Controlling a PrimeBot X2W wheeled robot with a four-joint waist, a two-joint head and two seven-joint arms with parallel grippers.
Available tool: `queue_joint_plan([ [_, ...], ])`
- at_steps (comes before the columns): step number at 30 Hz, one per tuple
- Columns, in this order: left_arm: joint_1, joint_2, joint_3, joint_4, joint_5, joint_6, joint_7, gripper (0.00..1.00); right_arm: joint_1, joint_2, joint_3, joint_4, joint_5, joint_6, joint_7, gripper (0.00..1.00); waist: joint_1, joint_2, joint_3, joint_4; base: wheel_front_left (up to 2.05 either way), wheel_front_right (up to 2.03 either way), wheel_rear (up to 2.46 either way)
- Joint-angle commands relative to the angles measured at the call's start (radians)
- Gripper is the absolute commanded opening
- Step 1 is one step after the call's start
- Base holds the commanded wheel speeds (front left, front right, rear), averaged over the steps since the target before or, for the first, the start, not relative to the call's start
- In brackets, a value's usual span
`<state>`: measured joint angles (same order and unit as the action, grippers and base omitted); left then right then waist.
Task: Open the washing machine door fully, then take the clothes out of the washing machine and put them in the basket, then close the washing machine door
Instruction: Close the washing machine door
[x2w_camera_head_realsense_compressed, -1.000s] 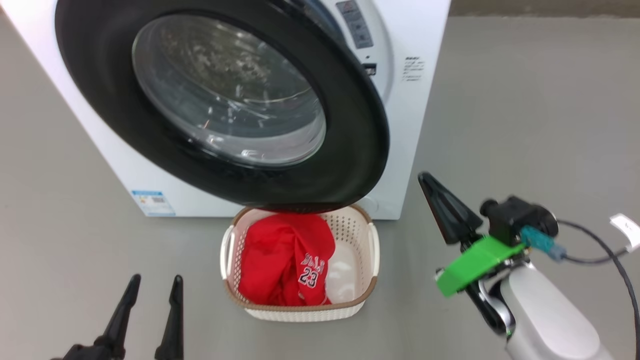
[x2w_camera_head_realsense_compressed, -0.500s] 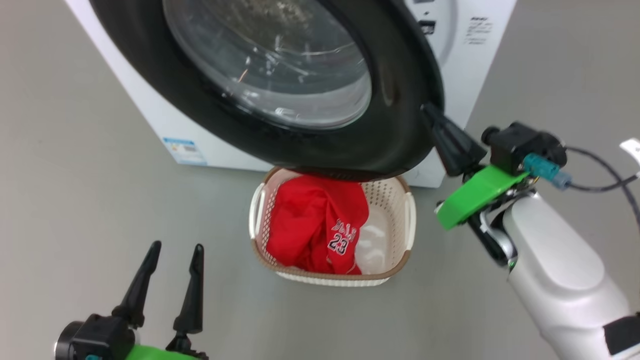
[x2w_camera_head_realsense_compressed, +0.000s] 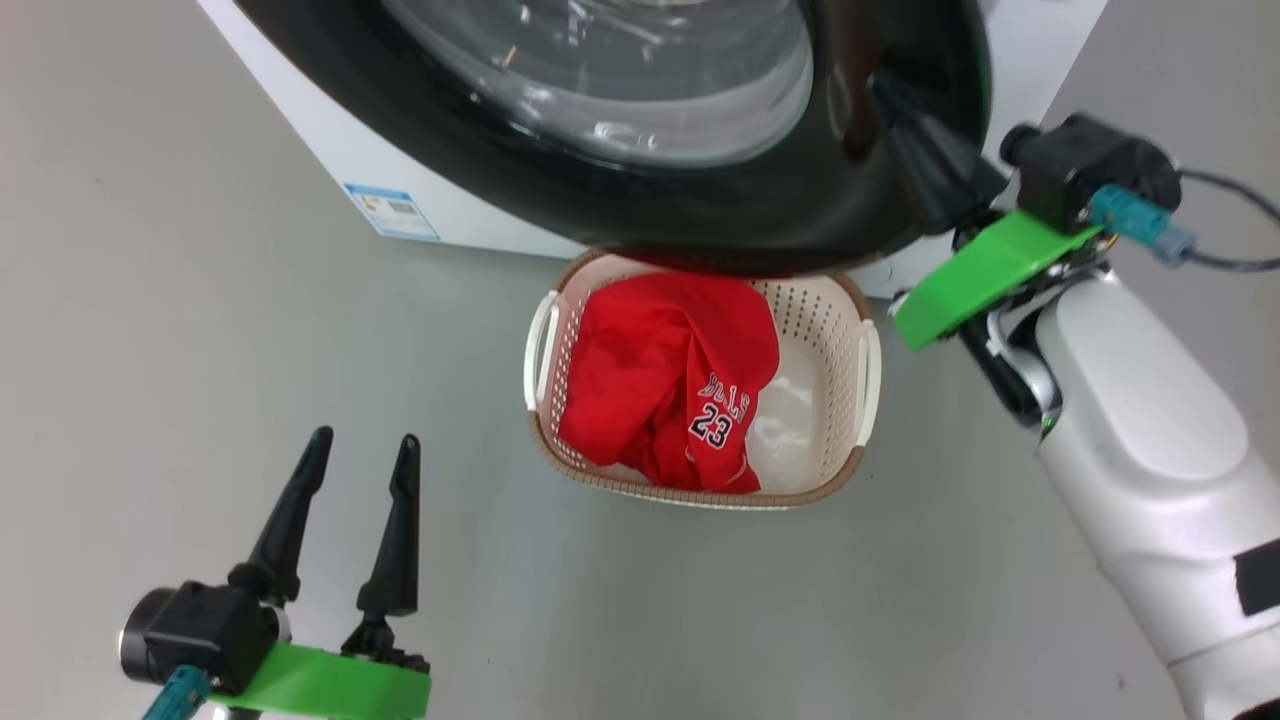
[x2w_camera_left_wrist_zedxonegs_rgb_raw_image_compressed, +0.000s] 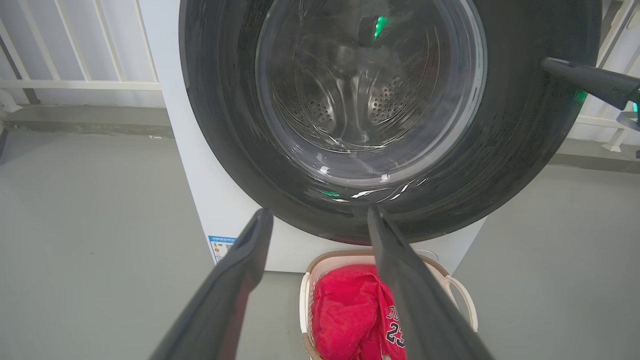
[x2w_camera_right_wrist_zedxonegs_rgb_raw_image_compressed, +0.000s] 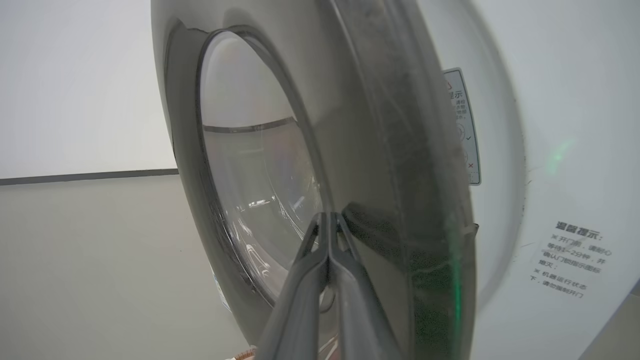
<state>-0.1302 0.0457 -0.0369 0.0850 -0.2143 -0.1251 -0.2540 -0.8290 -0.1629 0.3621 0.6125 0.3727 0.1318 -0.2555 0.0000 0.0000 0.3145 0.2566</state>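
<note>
Two long dark fingers of the right pincer (x2w_camera_head_realsense_compressed: 885, 85) lie pressed together, holding nothing. Their tips apparently touch the outer face of the large round washing machine door (x2w_camera_head_realsense_compressed: 700, 215) on its glossy black rim. The door stands ajar from the big white front-loading washing machine (x2w_camera_left_wrist_zedxonegs_rgb_raw_image_compressed: 220, 215). Below it, on the grey floor (x2w_camera_head_realsense_compressed: 200, 350), sits the small cream-white perforated plastic basket (x2w_camera_head_realsense_compressed: 868, 370). The red-and-white clothes (x2w_camera_head_realsense_compressed: 660, 380) lie inside, the "23" jersey uppermost. The left pincer (x2w_camera_head_realsense_compressed: 365, 440) hovers low, fingers spread and empty, well apart from the basket.
</note>
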Motion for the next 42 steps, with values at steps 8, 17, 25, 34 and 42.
queue_joint_plan([
  [8,-0.057,0.007,0.016,-0.030,-0.022,-0.006,-0.008,1.00,-0.103,-0.023,-0.052,-0.002,-0.002,-0.001,-0.006,0.00,0.0000,0.0000,0.082,0.017,0.00,0.00,0.00],
  [17,-0.099,0.005,-0.001,-0.027,-0.043,-0.006,-0.008,1.00,-0.213,-0.032,-0.088,0.073,-0.002,-0.001,-0.006,0.00,0.0000,0.0000,0.133,0.039,0.00,0.00,0.00],
  [25,-0.113,0.005,-0.007,-0.024,-0.055,-0.006,-0.008,1.00,-0.265,-0.026,-0.138,0.093,-0.036,-0.001,-0.006,0.00,0.0000,0.0000,0.150,0.044,0.00,0.00,0.00],
  [34,-0.123,0.005,-0.003,-0.012,-0.066,-0.006,-0.008,1.00,-0.241,0.000,-0.127,0.095,-0.038,-0.001,-0.006,0.00,0.0000,0.0000,0.140,0.028,0.00,0.00,0.00],
  [42,-0.120,0.005,0.032,0.013,-0.088,-0.006,-0.008,1.00,-0.135,-0.002,-0.108,0.019,-0.025,-0.001,-0.006,1.00,0.0000,0.0000,0.082,-0.025,0.00,0.00,0.00],
])
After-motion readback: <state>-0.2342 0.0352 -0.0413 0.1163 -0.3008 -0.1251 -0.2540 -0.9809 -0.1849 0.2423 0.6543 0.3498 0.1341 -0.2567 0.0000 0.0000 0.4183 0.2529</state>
